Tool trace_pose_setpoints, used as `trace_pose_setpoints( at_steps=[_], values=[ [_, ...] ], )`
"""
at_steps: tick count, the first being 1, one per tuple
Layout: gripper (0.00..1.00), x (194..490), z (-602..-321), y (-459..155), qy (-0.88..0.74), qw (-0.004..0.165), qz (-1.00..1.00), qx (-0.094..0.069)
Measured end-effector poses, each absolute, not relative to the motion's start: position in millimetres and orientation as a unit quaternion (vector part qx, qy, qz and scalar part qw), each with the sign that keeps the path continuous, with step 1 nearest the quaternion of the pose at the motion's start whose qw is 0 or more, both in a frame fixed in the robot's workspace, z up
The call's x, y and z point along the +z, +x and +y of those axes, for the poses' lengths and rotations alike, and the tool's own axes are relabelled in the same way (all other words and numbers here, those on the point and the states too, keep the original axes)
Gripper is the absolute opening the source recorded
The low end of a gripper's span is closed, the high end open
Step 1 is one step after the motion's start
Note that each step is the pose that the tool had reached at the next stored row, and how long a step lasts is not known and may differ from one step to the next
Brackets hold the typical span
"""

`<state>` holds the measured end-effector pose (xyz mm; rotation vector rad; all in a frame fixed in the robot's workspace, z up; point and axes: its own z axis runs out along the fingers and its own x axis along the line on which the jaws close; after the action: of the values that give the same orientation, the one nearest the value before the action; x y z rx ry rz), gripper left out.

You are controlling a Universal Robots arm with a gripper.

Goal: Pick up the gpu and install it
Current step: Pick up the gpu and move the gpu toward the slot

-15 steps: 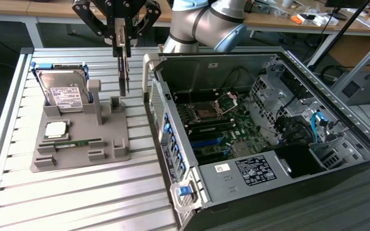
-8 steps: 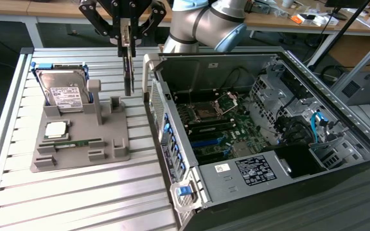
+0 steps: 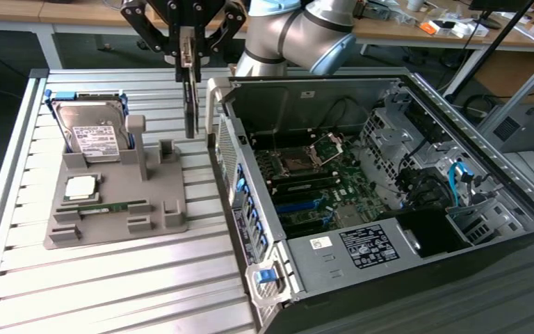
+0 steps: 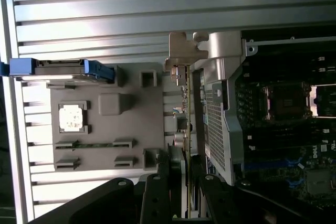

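Six things, one each.
Grey tray holds hard drive, chip, memory stick; gpu beyond its edge; computer case beside it.

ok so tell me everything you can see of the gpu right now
The gpu is a thin flat card seen edge-on, so its faces are mostly hidden. In the exterior view it looks dark; the wrist view shows a green board edge with small parts and a silver metal bracket at the end away from the gripper. It hangs upright, clamped at its upper end by the gripper. Its lower end is over the gap beside the grey tray, close beside the open case, not inside it.
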<state>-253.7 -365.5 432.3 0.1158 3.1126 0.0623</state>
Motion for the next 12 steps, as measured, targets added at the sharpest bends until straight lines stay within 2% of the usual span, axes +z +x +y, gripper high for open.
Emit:
trace_pose_setpoints(
  at_steps=[12],
  values=[
    [0.27, 432.3, -365.5, -246.3, 0.037, 0.013, 0.999, 0.020]
  ],
)
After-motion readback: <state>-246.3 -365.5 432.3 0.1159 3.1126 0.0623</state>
